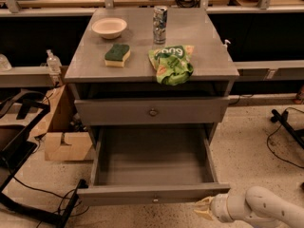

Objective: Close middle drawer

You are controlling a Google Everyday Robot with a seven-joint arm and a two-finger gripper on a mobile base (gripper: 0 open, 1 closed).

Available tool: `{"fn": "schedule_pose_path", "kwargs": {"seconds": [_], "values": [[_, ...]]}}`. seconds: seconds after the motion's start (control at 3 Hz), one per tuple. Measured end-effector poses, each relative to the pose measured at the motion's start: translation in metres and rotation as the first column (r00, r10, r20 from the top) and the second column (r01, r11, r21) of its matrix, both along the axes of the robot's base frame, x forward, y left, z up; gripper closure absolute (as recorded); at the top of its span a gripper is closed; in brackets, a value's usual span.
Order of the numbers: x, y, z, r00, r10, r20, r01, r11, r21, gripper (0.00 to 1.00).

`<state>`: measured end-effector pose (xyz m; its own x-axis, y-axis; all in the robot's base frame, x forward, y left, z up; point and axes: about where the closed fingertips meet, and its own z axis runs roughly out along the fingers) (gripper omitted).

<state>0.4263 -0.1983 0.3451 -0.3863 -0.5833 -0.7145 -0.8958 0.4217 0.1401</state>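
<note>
The middle drawer [152, 161] is pulled far out of the grey cabinet. It is a deep, empty box, and its low flat front [118, 194] faces me with a small round knob [154, 200] at its centre. My gripper [204, 209] is at the bottom right, just below and in front of the right end of that drawer front, pointing left. Its white arm [259, 209] comes in from the lower right corner. Whether the gripper touches the front I cannot tell.
Above the open drawer is a taller closed drawer front [152, 110] with a like knob. On the cabinet top [199, 37] lie a bowl [109, 27], a green sponge [117, 54], a can [160, 18] and a green chip bag [172, 63]. A cardboard box [61, 127] and cables lie at the left.
</note>
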Motion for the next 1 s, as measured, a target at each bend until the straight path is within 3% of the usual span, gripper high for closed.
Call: {"fn": "schedule_pose_path", "kwargs": {"seconds": [0.33,0.67,1.0], "values": [[0.04,0.011,0.012,0.9989,0.021,0.041,-0.021,1.0,-0.003,1.0],[0.037,0.011,0.012,0.9989,0.021,0.041,-0.021,1.0,-0.003,1.0],[0.077,0.028,0.015,0.997,0.04,0.067,-0.041,0.999,0.008,1.0]]}}
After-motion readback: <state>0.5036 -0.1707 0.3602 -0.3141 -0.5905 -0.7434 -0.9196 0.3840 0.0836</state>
